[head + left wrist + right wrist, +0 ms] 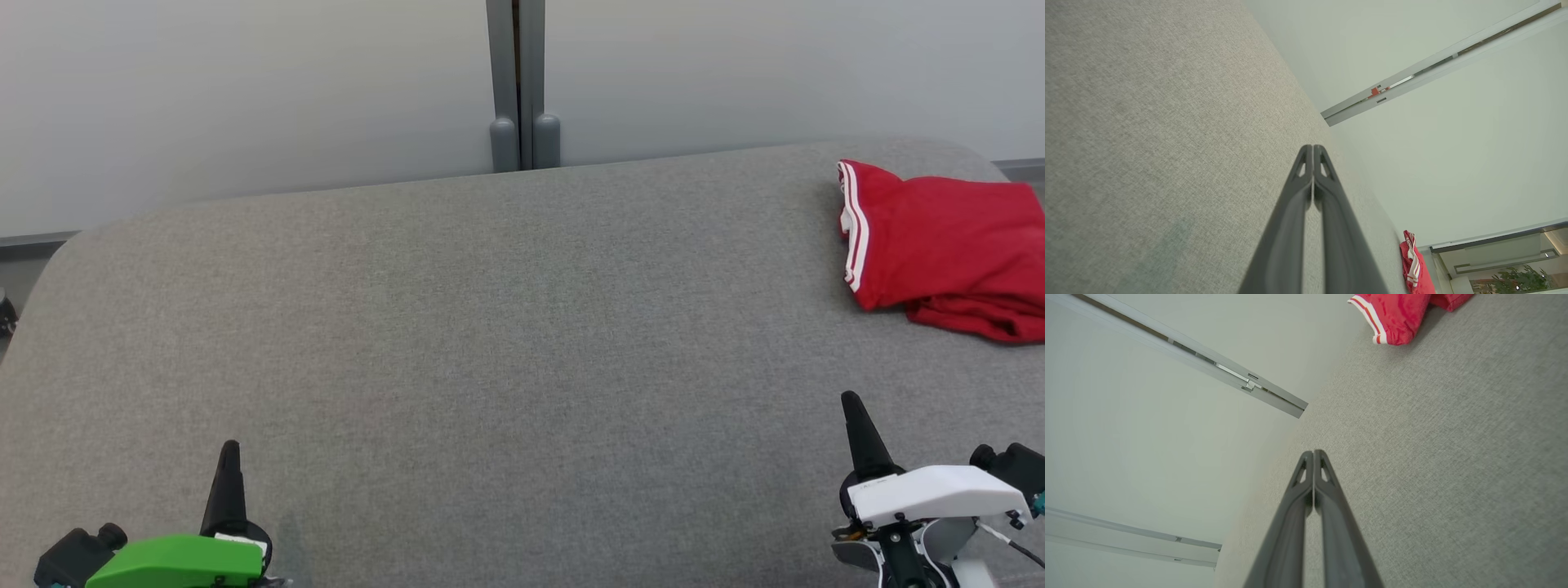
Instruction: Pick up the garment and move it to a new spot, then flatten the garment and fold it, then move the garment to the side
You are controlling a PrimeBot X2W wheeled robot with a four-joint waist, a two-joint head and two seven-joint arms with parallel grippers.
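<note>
The garment (947, 245) is red with white stripes along one hem, lying bunched and folded at the far right of the grey fabric surface (490, 343). The same garment (1414, 265) appears small at the lower right of the left wrist view, and the garment (1396, 314) sits at the top of the right wrist view. My left gripper (230, 447) rests low at the near left, shut and empty. My right gripper (851, 400) stands at the near right, shut and empty, well short of the garment. Both pairs of fingertips (1312, 149) (1313, 453) are pressed together.
The grey fabric surface spreads wide between the two grippers, with rounded far corners. Behind it runs a pale wall with a grey vertical post (517, 82). A potted plant (1515, 281) shows beyond a doorway in the left wrist view.
</note>
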